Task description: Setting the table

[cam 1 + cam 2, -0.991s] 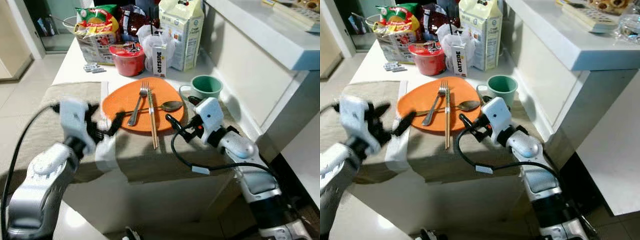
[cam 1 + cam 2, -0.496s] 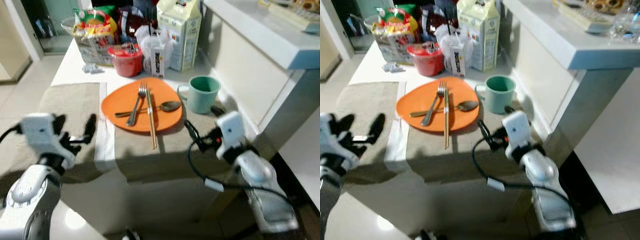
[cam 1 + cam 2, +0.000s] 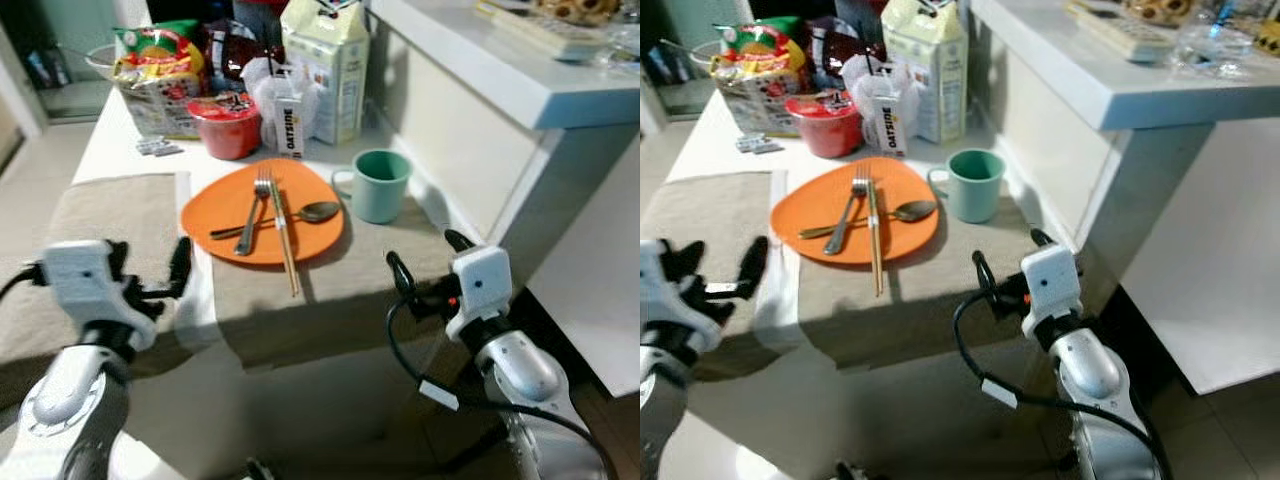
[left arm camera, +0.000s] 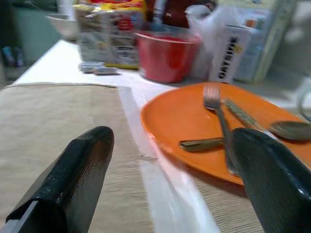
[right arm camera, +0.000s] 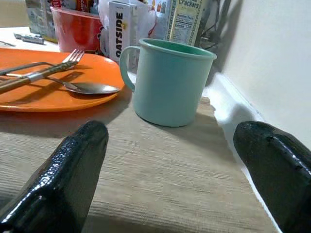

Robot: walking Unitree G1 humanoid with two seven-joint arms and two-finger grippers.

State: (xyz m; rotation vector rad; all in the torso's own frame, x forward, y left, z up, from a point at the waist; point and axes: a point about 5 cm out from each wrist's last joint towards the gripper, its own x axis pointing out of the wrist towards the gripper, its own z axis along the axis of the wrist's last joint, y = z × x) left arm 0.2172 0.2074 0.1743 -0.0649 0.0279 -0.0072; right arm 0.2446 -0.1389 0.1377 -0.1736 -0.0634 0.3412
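One orange plate (image 3: 262, 214) carrying one fork (image 3: 255, 208), one spoon (image 3: 318, 212) and one pair of chopsticks (image 3: 281, 235) — beside it one green mug (image 3: 380, 185). Two beige placemats (image 3: 95, 215); behind them one red bowl (image 3: 226, 125), one small Oatside carton (image 3: 289, 118), one large carton (image 3: 328, 65) — and several snack bags (image 3: 160, 75)

Snack bags (image 3: 160, 75) and cracker package (image 3: 323, 65) cropped at the top edge.

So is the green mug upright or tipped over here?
Upright. The mug stands on its base on the placemat, rim up, beside the orange plate. Whether anything is inside, cannot tell.
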